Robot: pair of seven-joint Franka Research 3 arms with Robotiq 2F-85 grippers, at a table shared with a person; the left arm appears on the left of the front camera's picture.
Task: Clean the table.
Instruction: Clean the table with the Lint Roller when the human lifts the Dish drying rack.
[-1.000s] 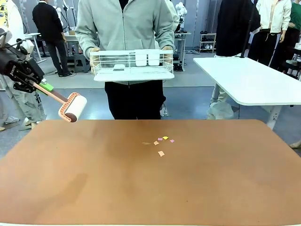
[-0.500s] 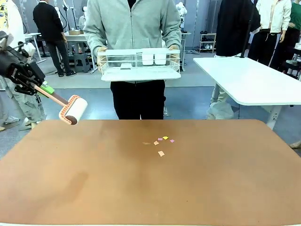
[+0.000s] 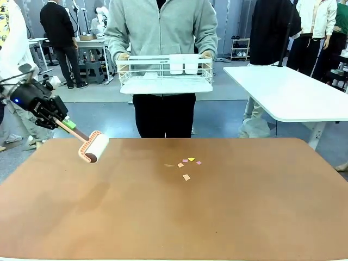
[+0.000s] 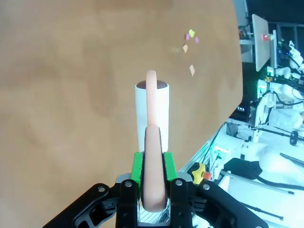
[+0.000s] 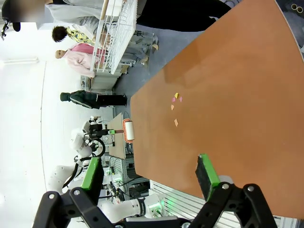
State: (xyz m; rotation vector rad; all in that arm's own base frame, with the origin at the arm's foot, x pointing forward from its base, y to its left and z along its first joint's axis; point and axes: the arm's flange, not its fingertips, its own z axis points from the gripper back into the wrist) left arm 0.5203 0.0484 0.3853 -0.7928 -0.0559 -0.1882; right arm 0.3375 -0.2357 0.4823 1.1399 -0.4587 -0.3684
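The reddish-brown table (image 3: 174, 217) bears a small cluster of coloured paper scraps (image 3: 186, 164) just past its middle. My left gripper (image 3: 65, 123) is shut on the peach handle of a lint roller (image 3: 95, 147), whose white roll hovers just over the table's far left corner. In the left wrist view the handle sits clamped between the green pads of the left gripper (image 4: 153, 164), with the lint roller (image 4: 152, 107) pointing toward the scraps (image 4: 190, 42). My right gripper (image 5: 148, 173) stands open over the table (image 5: 237, 95), nothing between its fingers, well short of the scraps (image 5: 175, 102).
A person in a grey hoodie stands at the far edge holding a white wire basket (image 3: 166, 73) with white cups in it at waist height. A white-topped table (image 3: 293, 92) stands at the back right. Other people stand farther off.
My left arm has come down and to the right, bringing the lint roller from above the floor to just over the table's corner. The person with the basket has shifted slightly right.
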